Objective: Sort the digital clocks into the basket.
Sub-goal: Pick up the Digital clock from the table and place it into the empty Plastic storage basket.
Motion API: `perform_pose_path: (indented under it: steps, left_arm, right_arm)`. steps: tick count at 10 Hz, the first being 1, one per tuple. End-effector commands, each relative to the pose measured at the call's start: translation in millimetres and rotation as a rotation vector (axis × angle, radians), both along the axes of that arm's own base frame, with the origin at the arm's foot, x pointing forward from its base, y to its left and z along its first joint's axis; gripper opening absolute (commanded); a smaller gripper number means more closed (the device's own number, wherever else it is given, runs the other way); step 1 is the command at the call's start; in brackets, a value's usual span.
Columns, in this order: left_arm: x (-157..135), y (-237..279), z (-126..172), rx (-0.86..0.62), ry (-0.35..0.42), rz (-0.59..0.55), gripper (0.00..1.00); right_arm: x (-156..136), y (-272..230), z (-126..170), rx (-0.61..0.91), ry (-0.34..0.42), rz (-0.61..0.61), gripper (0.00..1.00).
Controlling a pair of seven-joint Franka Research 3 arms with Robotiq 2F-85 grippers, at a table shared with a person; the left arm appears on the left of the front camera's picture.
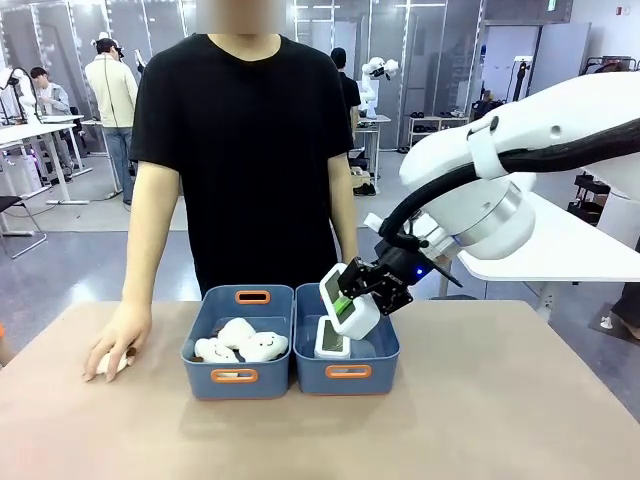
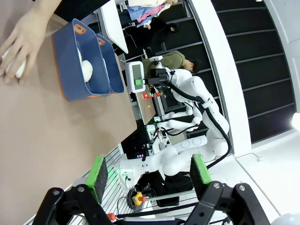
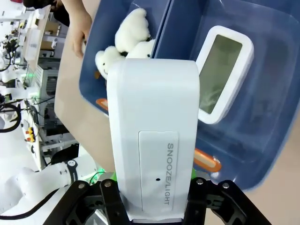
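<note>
- Front view: the right gripper [image 1: 350, 305] is reaching in from the right and pinching one white digital clock [image 1: 335, 285] between its green pads. It is holding the clock tilted in the air just above the right basket [image 1: 380, 372].
- A second digital clock [image 1: 333, 340] is lying inside that right basket, screen up, making two clocks in all.
- Two blue-grey baskets are sitting side by side and touching on the table [image 1: 500, 400]. The left basket [image 1: 200, 375] is holding white plush toys [image 1: 250, 342], at least two.
- A person is standing behind the baskets, with one hand [image 1: 112, 348] holding a white plush toy on the table to the left of them.
- Left wrist view: the left gripper [image 2: 149, 176] is hanging with its two green pads spread wide and nothing between them, off the table's edge and well apart from both baskets.
- Right wrist view: the gripped clock is showing "SNOOZE/LIGHT" print on its top, with the black fingers clamping both sides. The second digital clock is lying below it in the basket.
</note>
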State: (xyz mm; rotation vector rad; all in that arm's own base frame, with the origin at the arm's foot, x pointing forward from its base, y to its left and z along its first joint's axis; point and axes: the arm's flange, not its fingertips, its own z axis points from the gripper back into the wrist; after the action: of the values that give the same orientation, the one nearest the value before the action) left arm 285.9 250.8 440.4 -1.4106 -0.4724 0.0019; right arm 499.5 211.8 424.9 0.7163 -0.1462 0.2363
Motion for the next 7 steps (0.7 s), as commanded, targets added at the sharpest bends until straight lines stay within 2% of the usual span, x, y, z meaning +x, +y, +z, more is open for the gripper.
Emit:
perform_pose_path:
  steps: [1,3,4,5,6,7]
  left_arm:
    - [-2,-2,1,0.014,0.012,0.013,0.9]
    - [-2,-2,1,0.014,0.012,0.013,0.9]
    - [-2,-2,1,0.014,0.012,0.013,0.9]
    - [-2,-2,1,0.014,0.012,0.013,0.9]
    - [-2,-2,1,0.014,0.012,0.013,0.9]
    - [-2,-2,1,0.014,0.012,0.013,0.9]
  right_arm:
    - [4,-20,18,0.045,0.015,-0.031,0.0]
    - [-2,-67,32,0.092,0.005,-0.05,0.0]
    - [-7,-107,41,0.125,0.001,-0.085,0.0]
    - [-12,-154,55,0.102,-0.072,-0.144,0.0]
    - [-25,-158,65,0.162,-0.06,-0.079,0.0]
    - [-31,-163,73,0.16,-0.103,-0.07,0.0]
